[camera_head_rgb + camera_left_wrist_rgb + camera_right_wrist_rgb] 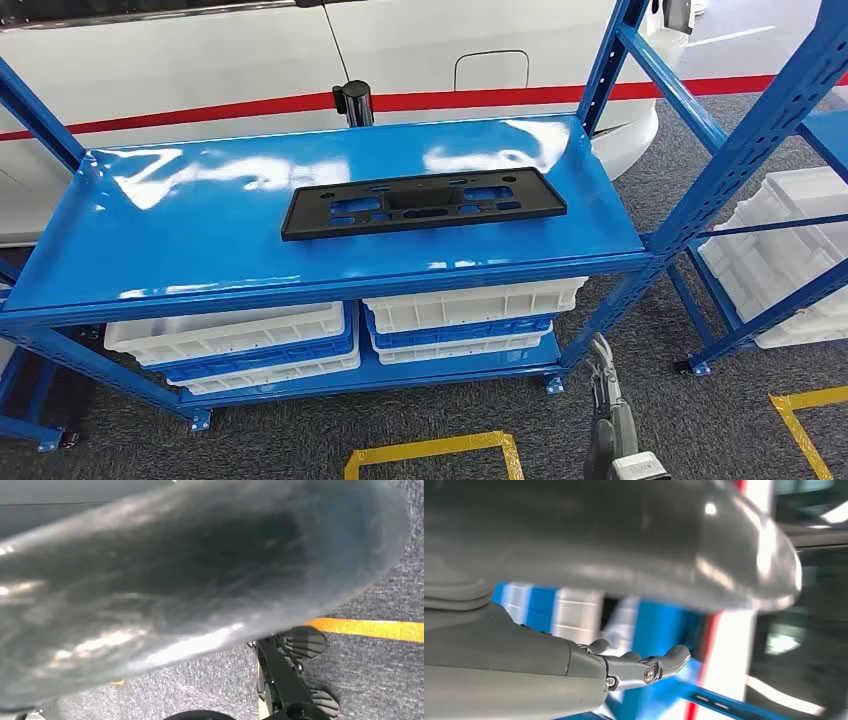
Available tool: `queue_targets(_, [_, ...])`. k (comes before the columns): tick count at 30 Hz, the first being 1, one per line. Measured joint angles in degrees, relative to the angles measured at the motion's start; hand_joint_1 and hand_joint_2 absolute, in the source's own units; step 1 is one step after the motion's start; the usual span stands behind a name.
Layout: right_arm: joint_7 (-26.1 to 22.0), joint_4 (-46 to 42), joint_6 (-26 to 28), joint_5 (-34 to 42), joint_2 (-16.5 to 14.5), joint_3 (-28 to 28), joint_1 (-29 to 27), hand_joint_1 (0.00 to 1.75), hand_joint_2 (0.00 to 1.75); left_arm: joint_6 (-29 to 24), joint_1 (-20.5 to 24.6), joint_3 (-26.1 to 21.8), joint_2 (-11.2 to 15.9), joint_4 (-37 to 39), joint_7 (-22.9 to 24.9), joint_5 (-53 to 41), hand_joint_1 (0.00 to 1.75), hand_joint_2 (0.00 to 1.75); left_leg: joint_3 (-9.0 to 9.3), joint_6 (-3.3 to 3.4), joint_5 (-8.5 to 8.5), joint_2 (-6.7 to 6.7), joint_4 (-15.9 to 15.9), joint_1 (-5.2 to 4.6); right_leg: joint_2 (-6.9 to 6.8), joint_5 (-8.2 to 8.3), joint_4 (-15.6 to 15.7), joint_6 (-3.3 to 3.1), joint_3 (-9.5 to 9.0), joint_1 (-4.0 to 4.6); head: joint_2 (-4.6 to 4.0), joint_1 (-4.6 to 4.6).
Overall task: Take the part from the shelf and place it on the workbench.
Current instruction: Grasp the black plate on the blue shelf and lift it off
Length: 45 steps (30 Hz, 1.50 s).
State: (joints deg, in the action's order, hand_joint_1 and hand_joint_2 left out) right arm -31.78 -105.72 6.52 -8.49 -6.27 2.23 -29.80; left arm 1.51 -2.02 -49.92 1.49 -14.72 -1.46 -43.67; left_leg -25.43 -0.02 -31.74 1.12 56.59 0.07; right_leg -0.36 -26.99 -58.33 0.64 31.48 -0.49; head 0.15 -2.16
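The part is a flat black rectangular plate with cut-outs. It lies on the top board of the blue shelf, right of its middle. My right hand hangs low in front of the shelf's right leg, well below and short of the part, fingers stretched out and holding nothing. In the right wrist view the same right hand has straight, empty fingers in front of the blurred blue shelf. The left wrist view has my left hand as a large blurred grey shape above the carpet, its fingers hidden.
White bins stand stacked on the shelf's lower level. A second blue rack with white bins stands to the right. A white vehicle and a red barrier belt are behind the shelf. Yellow tape marks the grey carpet.
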Motion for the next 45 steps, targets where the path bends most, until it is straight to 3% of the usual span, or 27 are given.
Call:
queue_targets(6, [-2.8, -7.2, 1.8, -1.0, 0.7, 2.2, -1.2, 0.00, 0.00, 0.3, 0.8, -4.4, 0.1, 0.9, -0.3, -4.2, 0.00, 0.00, 0.01, 0.00, 0.00, 0.00, 0.0, 0.00, 0.00, 0.00, 0.0, 0.00, -0.01, 0.00, 0.00, 0.01])
queue_targets(15, [-5.1, -15.0, 8.2, -4.0, 4.6, 7.5, -1.5, 0.00, 0.00, 1.4, 1.6, -9.5, 0.5, 1.9, -0.7, -9.9, 0.00, 0.00, 0.01, 0.00, 0.00, 0.00, 0.0, -0.01, 0.00, 0.00, 0.0, 0.00, -0.01, -0.02, 0.00, 0.00])
queue_targets(21, [-1.1, -15.7, 13.6, -8.3, 9.1, 10.4, 0.6, 0.00, 0.00, 2.0, 1.9, -10.6, 0.8, 2.3, -1.0, -11.3, 0.00, 0.00, 0.01, 0.00, 0.00, 0.02, 0.0, -0.01, 0.00, 0.00, 0.0, 0.00, -0.03, -0.03, 0.00, 0.01])
queue_targets(29, [3.3, -14.2, 10.8, -12.5, 15.5, 11.6, 8.3, 0.00, 0.00, 3.5, 2.3, -10.8, 1.7, 2.3, -2.0, -13.3, 0.00, 0.00, 0.06, 0.00, 0.01, 0.01, 0.0, -0.02, 0.00, 0.03, 0.0, 0.03, -0.06, -0.05, 0.00, 0.01])
queue_targets(33, [4.1, -13.3, 9.8, -13.5, 17.0, 11.9, 10.9, 0.00, 1.75, 3.9, 2.3, -10.8, 2.0, 2.4, -2.0, -13.8, 0.00, 0.00, 0.05, 0.00, 0.01, 0.00, 0.0, -0.01, 0.00, 0.03, 0.0, 0.03, -0.06, -0.05, 0.00, 0.00])
queue_targets(38, [6.3, -11.5, 5.8, -14.7, 18.8, 12.9, 14.6, 0.00, 1.75, 4.4, 2.4, -10.8, 2.3, 2.4, -2.2, -14.6, 0.00, 0.00, 0.03, 0.00, 0.01, 0.04, 0.0, -0.01, 0.01, 0.03, 0.0, 0.03, -0.06, -0.05, 0.00, 0.01])
queue_targets(45, [9.3, -6.8, 0.1, -15.5, 20.2, 15.4, 24.0, 0.00, 1.75, 5.3, 2.7, -10.7, 3.0, 2.5, -2.7, -16.0, 0.00, 0.00, 0.11, 0.00, 0.04, 0.03, 0.0, -0.05, 0.01, 0.04, 0.0, 0.03, -0.13, -0.08, 0.00, 0.01])
